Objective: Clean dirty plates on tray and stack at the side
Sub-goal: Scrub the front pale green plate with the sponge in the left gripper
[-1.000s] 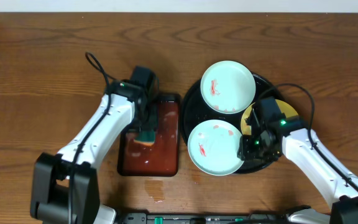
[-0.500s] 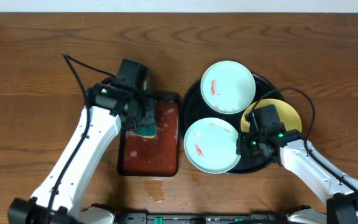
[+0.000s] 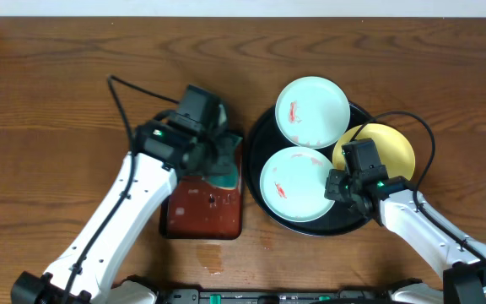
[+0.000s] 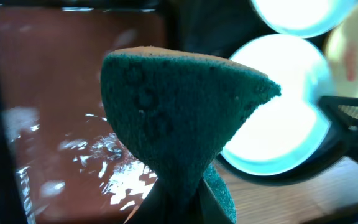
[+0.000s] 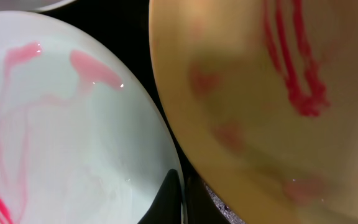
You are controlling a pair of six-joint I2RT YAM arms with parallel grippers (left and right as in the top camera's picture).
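The round black tray point(image 3: 260, 139) holds three plates. A mint plate point(image 3: 312, 112) with a red smear lies at its far side. A second mint plate point(image 3: 298, 183) with pink smears lies at the near side; it also shows in the right wrist view point(image 5: 61, 130). A yellow plate point(image 3: 386, 145) with red streaks sits at the right point(image 5: 260, 99). My right gripper point(image 3: 334, 187) is shut on the near mint plate's right rim point(image 5: 179, 193). My left gripper point(image 3: 218, 165) is shut on a green sponge point(image 4: 179, 118) above the red-brown tray's right edge.
The rectangular red-brown tray point(image 3: 197, 211) holds shiny liquid point(image 4: 61, 112) left of the black tray. A small wet patch point(image 3: 209, 253) lies on the wooden table near the front edge. Cables trail from both arms.
My left gripper has lifted the sponge out of the red-brown tray and carried it right, toward the black tray. My right gripper has shifted the near mint plate a little right and back.
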